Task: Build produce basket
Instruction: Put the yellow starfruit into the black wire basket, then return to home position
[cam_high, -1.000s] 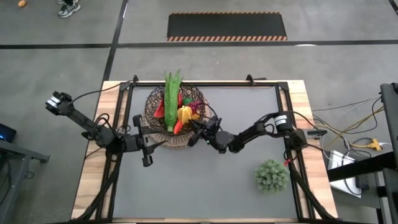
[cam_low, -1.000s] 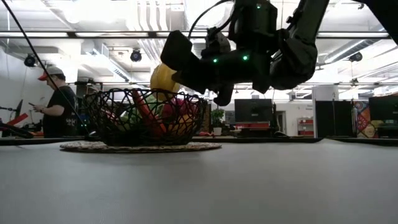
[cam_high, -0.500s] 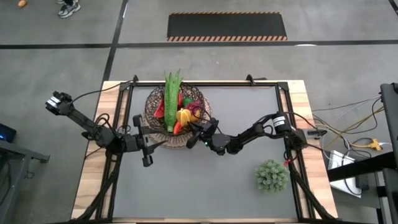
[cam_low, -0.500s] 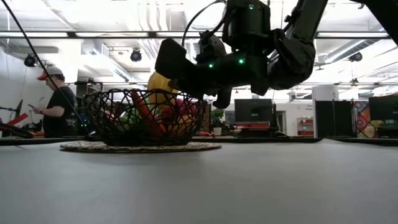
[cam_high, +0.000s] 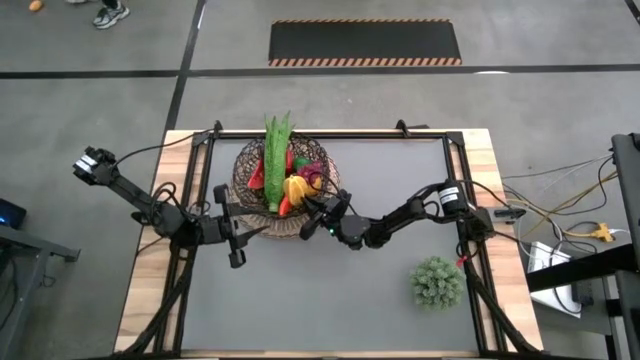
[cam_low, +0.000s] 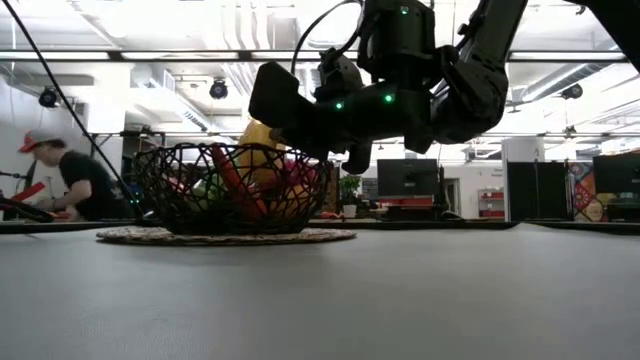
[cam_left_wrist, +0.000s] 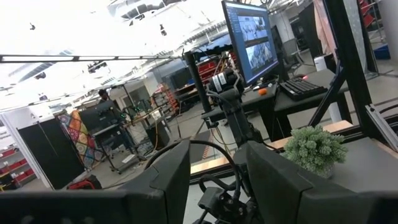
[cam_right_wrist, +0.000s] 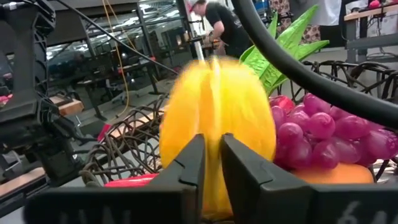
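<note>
The basket (cam_high: 283, 180) sits in the upper left-centre of the high view, on a tan woven mat (cam_low: 225, 236), filled with long green stalks (cam_high: 275, 160), red grapes (cam_right_wrist: 323, 127) and a yellow fruit (cam_right_wrist: 217, 118). The right gripper (cam_high: 312, 213) hangs at the basket's lower right rim, its fingers (cam_right_wrist: 186, 165) slightly parted in front of the yellow fruit; whether they grip it is unclear. The left gripper (cam_high: 262, 228) waits at the basket's lower left, fingers (cam_left_wrist: 168, 171) parted and holding nothing.

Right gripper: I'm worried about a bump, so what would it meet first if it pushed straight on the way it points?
Probably the yellow fruit, directly ahead of the right gripper in the basket; red grapes lie beside it.
</note>
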